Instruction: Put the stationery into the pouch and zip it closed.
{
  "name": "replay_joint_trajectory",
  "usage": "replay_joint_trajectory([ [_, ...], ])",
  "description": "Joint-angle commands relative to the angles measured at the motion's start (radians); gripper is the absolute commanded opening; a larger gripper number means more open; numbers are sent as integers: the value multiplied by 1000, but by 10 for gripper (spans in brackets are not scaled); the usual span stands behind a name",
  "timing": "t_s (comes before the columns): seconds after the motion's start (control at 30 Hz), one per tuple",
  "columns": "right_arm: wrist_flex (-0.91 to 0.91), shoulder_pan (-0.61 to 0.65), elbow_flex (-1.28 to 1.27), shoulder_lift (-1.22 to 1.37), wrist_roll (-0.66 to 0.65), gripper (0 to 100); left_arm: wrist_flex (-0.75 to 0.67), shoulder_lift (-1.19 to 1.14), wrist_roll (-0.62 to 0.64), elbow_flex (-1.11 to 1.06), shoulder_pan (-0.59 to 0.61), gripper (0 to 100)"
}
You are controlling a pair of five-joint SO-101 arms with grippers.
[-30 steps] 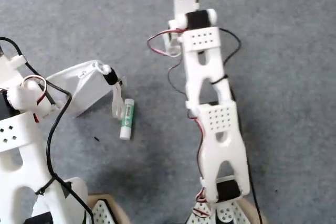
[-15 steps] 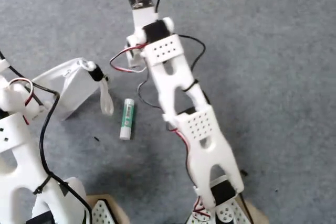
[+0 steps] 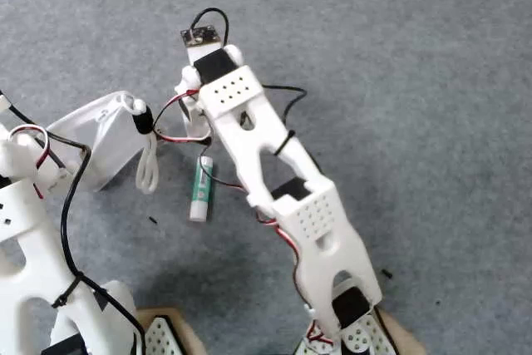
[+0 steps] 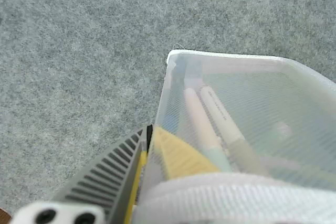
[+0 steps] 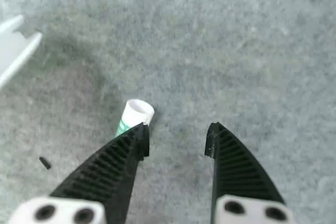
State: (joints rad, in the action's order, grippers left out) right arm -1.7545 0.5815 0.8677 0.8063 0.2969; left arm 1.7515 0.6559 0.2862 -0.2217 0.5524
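A white mesh pouch [image 3: 100, 135] is held off the grey table at the left, its strap loop [image 3: 148, 165] hanging down. My left gripper [image 4: 146, 148] is shut on the pouch's edge [image 4: 173, 61]. Through the mesh I see two pens [image 4: 210, 124] and a yellow item [image 4: 178, 158]. A green and white glue stick [image 3: 200, 190] lies on the table just right of the pouch. My right arm [image 3: 249, 130] stretches over it. My right gripper [image 5: 176, 137] is open above the table, with one fingertip beside the glue stick's white end [image 5: 135, 115].
The grey felt table [image 3: 432, 106] is bare to the right and at the back. A small dark speck [image 3: 152, 221] lies near the glue stick. Both arm bases [image 3: 349, 334] stand at the front edge.
My right arm has swung left across the table until its gripper is over the glue stick. The pouch has shifted slightly left and its strap now hangs straight down.
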Motion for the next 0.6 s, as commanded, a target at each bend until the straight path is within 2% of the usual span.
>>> replay_joint_trajectory([
  [0.0, 35, 11, -59, -68, 14, 191, -9, 5, 3, 36, 18, 29],
  [0.33, 26, 28, -107, -84, 12, 191, -9, 5, 3, 36, 18, 29],
  [0.57, -12, 29, -139, -252, -25, 186, -9, 3, 3, 36, 18, 29],
])
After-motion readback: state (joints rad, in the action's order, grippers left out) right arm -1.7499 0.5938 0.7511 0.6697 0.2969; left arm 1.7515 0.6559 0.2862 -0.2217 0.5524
